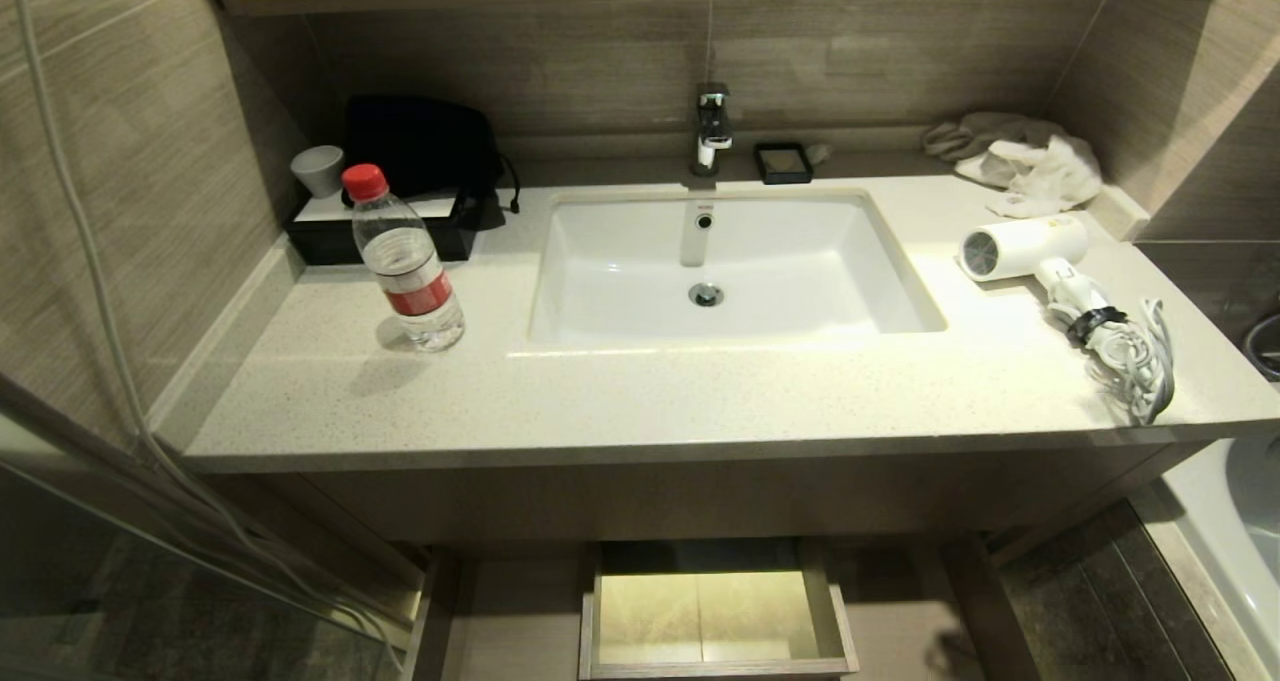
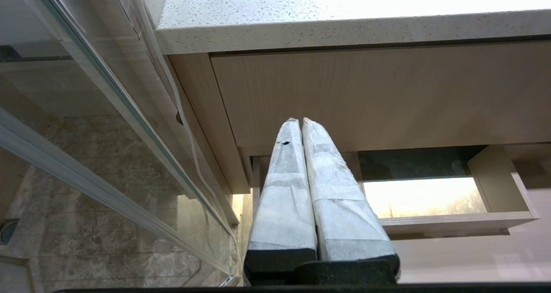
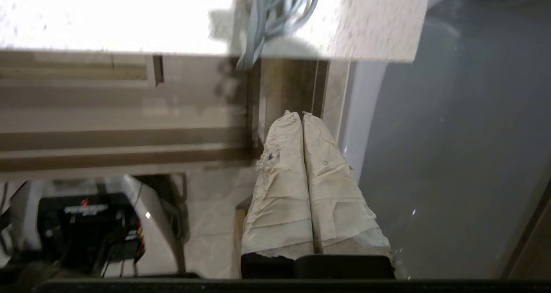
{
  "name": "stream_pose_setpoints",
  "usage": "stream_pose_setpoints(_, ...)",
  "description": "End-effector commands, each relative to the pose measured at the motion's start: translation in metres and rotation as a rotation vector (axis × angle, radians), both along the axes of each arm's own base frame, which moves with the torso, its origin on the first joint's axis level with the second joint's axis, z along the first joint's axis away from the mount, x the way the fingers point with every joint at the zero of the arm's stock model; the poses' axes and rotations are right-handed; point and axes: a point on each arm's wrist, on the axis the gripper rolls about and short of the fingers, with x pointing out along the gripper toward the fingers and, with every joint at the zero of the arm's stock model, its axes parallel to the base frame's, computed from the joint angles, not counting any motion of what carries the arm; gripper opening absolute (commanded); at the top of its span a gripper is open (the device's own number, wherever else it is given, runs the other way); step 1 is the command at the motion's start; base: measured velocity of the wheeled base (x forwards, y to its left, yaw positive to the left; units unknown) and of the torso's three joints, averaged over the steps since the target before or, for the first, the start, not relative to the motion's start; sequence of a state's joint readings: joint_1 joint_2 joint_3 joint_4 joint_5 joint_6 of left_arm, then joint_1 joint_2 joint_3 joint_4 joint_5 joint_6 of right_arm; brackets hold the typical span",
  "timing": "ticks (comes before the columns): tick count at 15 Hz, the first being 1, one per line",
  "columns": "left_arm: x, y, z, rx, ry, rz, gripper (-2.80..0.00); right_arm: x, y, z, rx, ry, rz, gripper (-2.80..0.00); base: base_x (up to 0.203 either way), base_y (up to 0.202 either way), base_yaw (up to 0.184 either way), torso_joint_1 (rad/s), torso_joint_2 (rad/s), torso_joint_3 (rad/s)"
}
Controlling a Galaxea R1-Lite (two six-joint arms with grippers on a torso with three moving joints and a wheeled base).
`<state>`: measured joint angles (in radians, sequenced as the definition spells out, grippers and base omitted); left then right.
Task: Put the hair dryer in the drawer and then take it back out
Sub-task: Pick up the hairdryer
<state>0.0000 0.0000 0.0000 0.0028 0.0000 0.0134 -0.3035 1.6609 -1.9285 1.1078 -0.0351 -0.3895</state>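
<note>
White hair dryer [image 1: 1022,247] lies at right on the countertop [image 1: 640,401]; drawer [image 1: 715,611] open bottom centre; both grippers [image 2: 300,121] [image 3: 300,115] pinched closed, empty.

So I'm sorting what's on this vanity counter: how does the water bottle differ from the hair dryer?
The water bottle stands upright left of the sink; the hair dryer lies on its side to the right. The bottle is clear plastic with a red cap and red label; the dryer is opaque white with a grey grille. The dryer trails a bundled cord toward the counter's front edge; the bottle has none. Both rest on the countertop.
</note>
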Motion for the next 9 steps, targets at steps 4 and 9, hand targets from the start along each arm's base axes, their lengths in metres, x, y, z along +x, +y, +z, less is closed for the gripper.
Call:
stream_pose_setpoints(4,0.000,0.000,0.000,0.000,0.000,0.000,-2.80,0.059,0.014,-0.016,-0.185,-0.062,0.032,-2.80,0.000,0.000,0.000,0.000,0.00,0.000)
stream_pose_setpoints(9,0.000,0.000,0.000,0.000,0.000,0.000,-2.80,0.070,0.014,-0.024,-0.201,-0.051,0.040,-2.80,0.000,0.000,0.000,0.000,0.00,0.000)
